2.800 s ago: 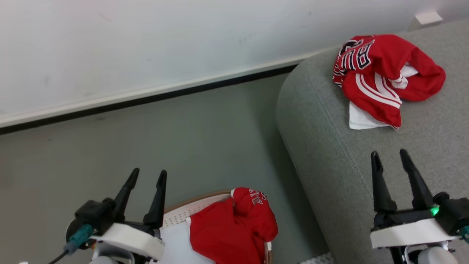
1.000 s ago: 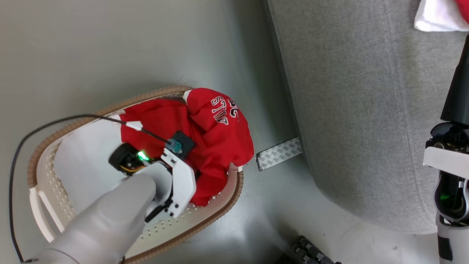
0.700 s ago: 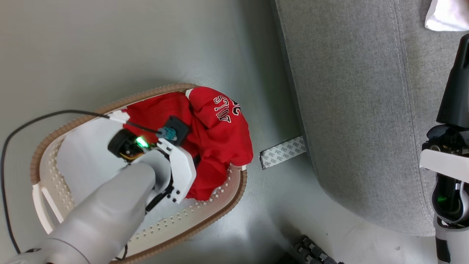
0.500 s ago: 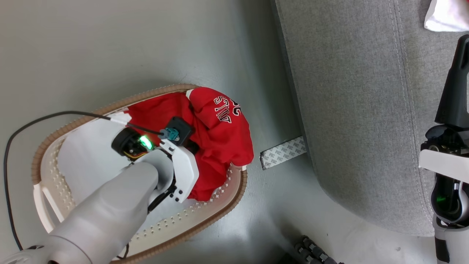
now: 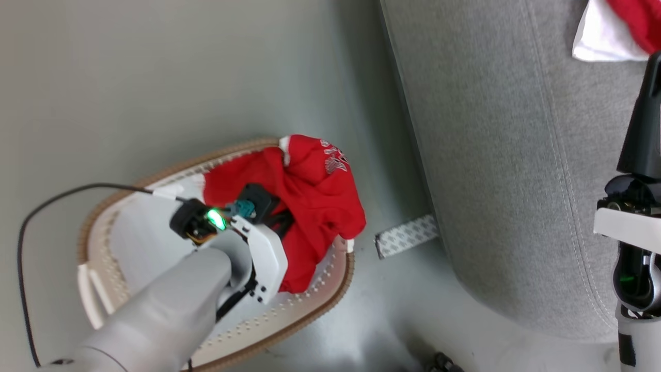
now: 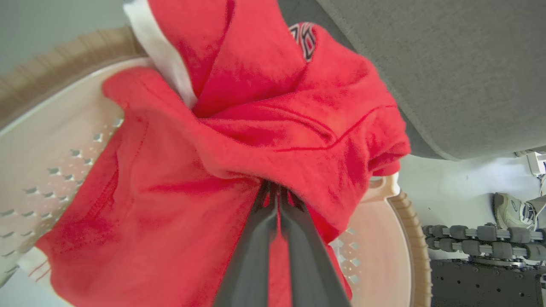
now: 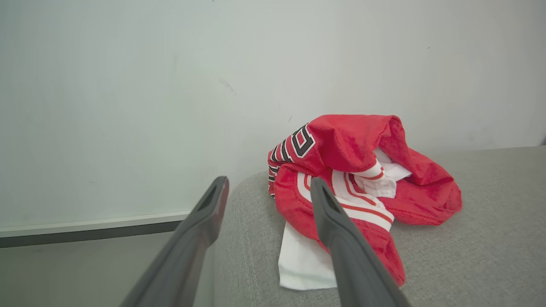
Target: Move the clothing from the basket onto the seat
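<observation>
Now, my left hand [image 6: 277, 192]: fingers pressed together, clamped on a fold of the red garment [image 6: 256, 140], down inside the basket [image 5: 304, 307].
Red garment: bunched at the end of the basket nearest the seat [image 5: 490, 181], one edge draped over the brown rim.
Pale cloth [image 5: 139, 248]: lying in the basket beside the red garment.
My right hand [image 7: 268, 183]: fingers well apart, holding nothing, over the seat's edge.
Other red garment [image 7: 341, 153]: crumpled on the seat just beyond my right hand's fingers, white stripes and dark lettering showing.
</observation>
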